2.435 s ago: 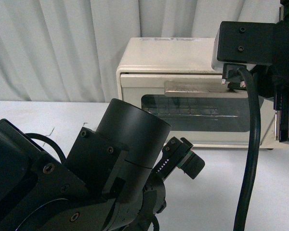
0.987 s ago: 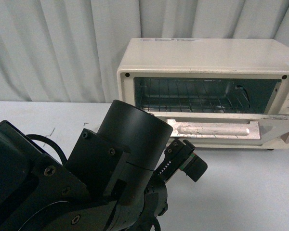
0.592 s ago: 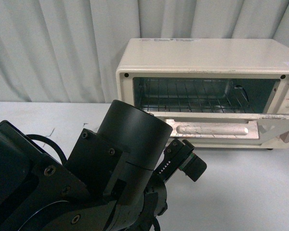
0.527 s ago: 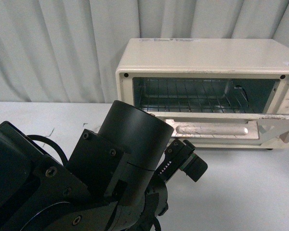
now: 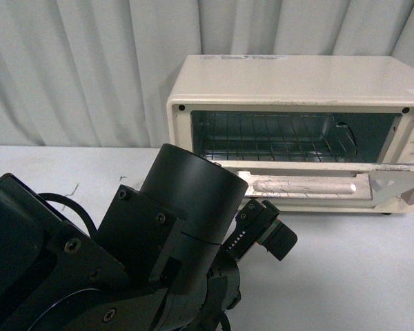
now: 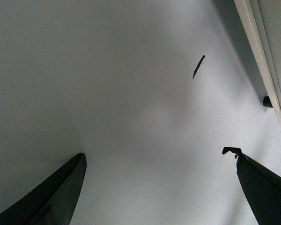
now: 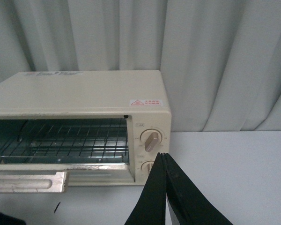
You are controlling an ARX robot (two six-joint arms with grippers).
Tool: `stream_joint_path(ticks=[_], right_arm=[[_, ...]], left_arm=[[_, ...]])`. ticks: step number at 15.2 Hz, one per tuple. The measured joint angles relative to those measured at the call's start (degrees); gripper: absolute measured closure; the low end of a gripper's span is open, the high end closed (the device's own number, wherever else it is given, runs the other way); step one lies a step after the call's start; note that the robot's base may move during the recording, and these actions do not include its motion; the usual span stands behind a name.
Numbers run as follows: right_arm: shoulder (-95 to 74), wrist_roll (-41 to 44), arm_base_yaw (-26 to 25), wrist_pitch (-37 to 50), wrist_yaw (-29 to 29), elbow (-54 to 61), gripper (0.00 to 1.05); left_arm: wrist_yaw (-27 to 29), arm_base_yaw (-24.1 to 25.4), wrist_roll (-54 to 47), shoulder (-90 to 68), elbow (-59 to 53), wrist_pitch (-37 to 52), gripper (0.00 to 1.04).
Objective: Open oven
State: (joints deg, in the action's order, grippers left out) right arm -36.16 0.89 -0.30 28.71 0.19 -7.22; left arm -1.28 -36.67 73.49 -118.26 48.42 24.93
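The cream-white oven stands at the back of the table with its drop-down door lowered flat and the wire rack showing inside. The right wrist view shows the oven with its door down and two knobs. My right gripper is shut on nothing, in front of the oven's knob side and apart from it. My left gripper hangs open over bare table beside the oven's base. The left arm fills the lower left of the front view.
White curtains hang behind the table. A small dark mark lies on the table near the oven's foot.
The oven door has dropped from shut to flat open. The right arm, which was in front of the oven at the handle, has left the front view. The left arm has stayed put.
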Motion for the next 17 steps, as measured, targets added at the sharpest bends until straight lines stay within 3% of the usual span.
stream_joint_path(ticks=[9, 10, 17], right_arm=[[13.55, -0.02, 0.28, -8.39, -0.13, 4.90, 1.03], [14.25, -0.04, 0.28, -6.01, -0.11, 6.49, 1.03], [22.60, -0.04, 0.28, -15.08, -0.13, 6.62, 1.03]], left_arm=[[-0.02, 0.00, 0.02, 0.00, 0.00, 0.00, 0.07], [-0.02, 0.00, 0.00, 0.00, 0.00, 0.00, 0.07], [-0.04, 0.00, 0.00, 0.00, 0.00, 0.00, 0.07]])
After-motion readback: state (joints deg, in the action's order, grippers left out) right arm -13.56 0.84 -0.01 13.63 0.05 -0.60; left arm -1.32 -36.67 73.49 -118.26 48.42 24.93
